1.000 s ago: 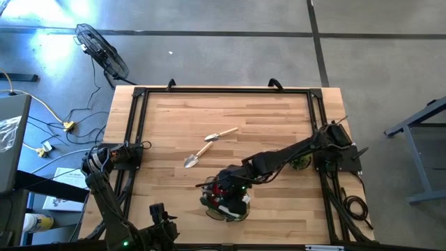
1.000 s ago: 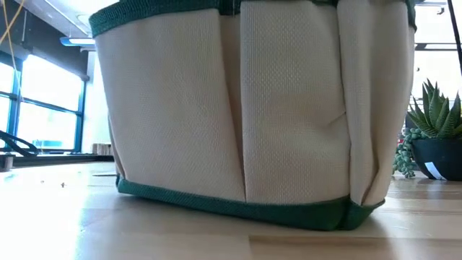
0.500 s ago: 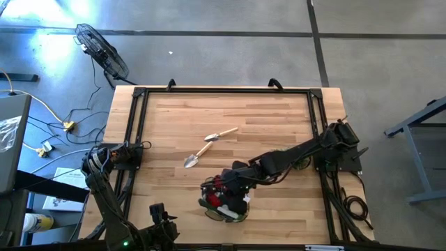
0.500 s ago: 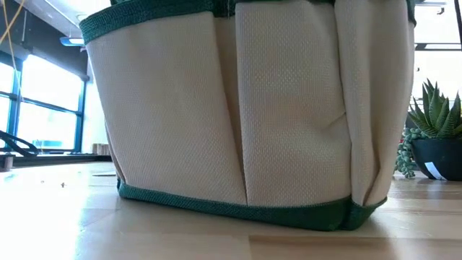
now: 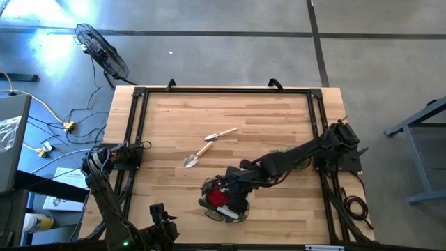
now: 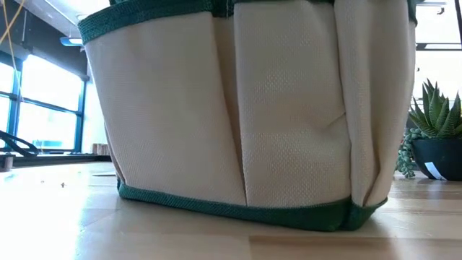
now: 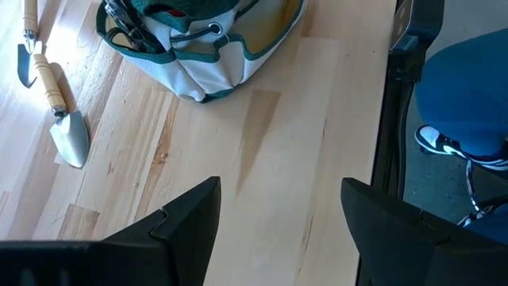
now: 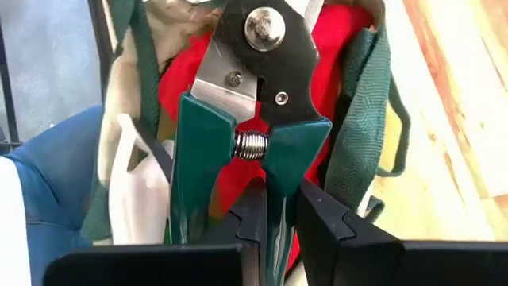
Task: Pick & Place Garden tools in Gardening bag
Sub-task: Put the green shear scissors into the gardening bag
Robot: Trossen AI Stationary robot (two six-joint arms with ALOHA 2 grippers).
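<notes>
Right gripper [image 8: 274, 210] clamping pruning shears [image 8: 250, 119] by green handles, blades pointing away from fingers, over gardening bag [image 5: 223, 202], probably above red bundle [image 8: 333, 71]. Left gripper [image 7: 278, 218] waiting open, farther off.

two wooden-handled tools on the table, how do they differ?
The wooden-handled trowel with the broad silver blade lies nearer the cream-and-green fabric bag; the wooden-handled tool with the narrow head lies farther from it. The trowel's head is wider. Both lie flat and unheld, roughly end to end.
</notes>
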